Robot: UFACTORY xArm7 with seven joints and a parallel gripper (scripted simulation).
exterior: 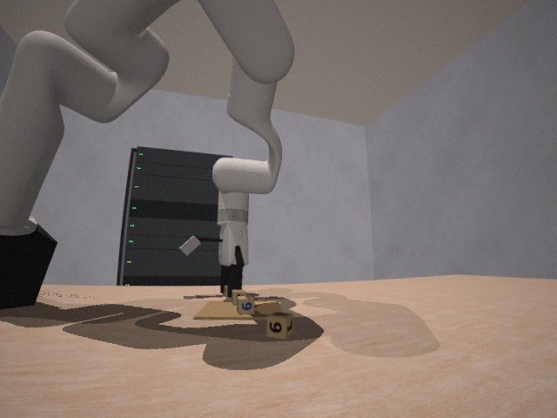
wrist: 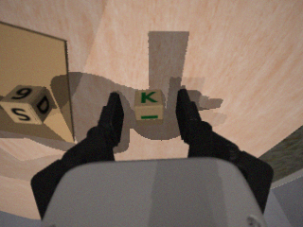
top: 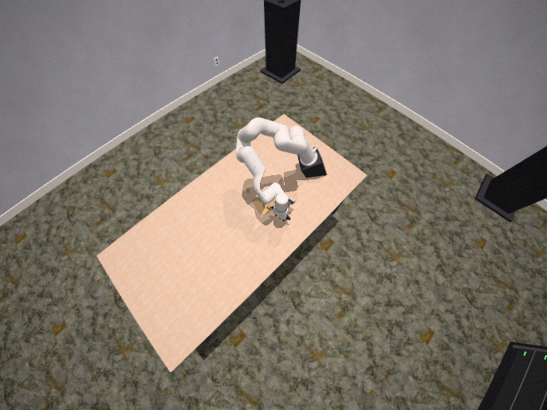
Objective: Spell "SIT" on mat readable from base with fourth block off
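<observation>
The fingers stand partly open, empty, straddling the K block (wrist: 149,104) on the bench (wrist: 237,57). Judged step: grasping a block; next, close squarely.

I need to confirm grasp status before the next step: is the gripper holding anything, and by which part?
Nothing is held. The open black gripper straddles the tan wooden K block without touching its sides.
</observation>
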